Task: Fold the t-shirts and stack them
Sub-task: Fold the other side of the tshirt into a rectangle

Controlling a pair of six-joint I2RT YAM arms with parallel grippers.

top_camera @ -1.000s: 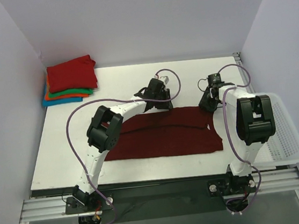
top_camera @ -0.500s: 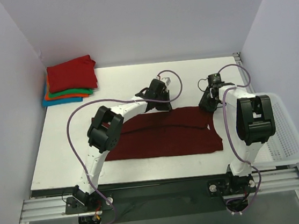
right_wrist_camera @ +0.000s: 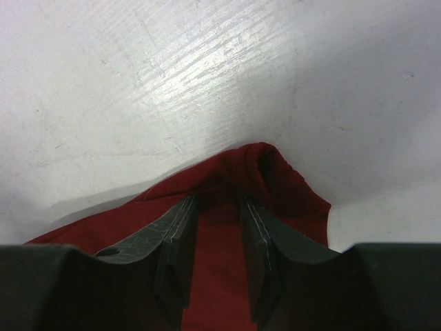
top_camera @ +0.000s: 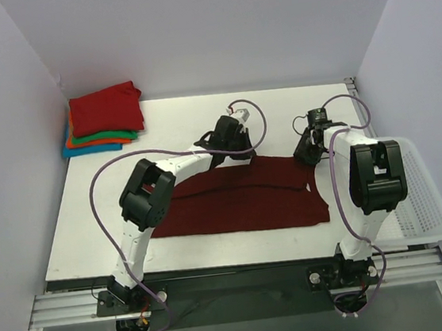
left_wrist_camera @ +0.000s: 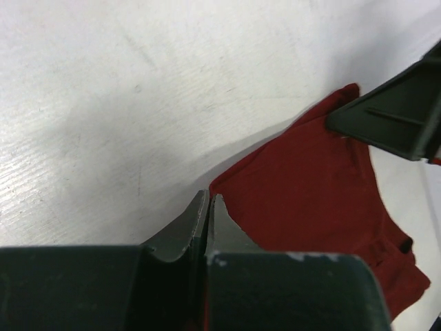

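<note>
The dark maroon t-shirt (top_camera: 241, 203) lies spread wide across the middle of the white table (top_camera: 176, 123), with a fold line running along it. My left gripper (top_camera: 237, 154) is at its far edge. In the left wrist view the gripper (left_wrist_camera: 208, 200) is shut, with the shirt's edge (left_wrist_camera: 310, 179) running into the jaws. My right gripper (top_camera: 306, 154) is at the shirt's far right corner. Its fingers (right_wrist_camera: 219, 203) stand a narrow gap apart with bunched cloth (right_wrist_camera: 289, 193) between them. The folded red shirt (top_camera: 105, 108) tops the stack of orange, green (top_camera: 106, 136) and blue shirts at the far left.
A white mesh basket (top_camera: 423, 190) stands off the table's right edge beside the right arm. Grey walls close in the back and both sides. The right gripper's body (left_wrist_camera: 393, 117) shows in the left wrist view at the shirt's other corner.
The left arm's elbow has swung left and its wrist has shifted slightly toward the back. The right arm has stayed put, and the shirt's far edge has lifted a little at the left gripper.
</note>
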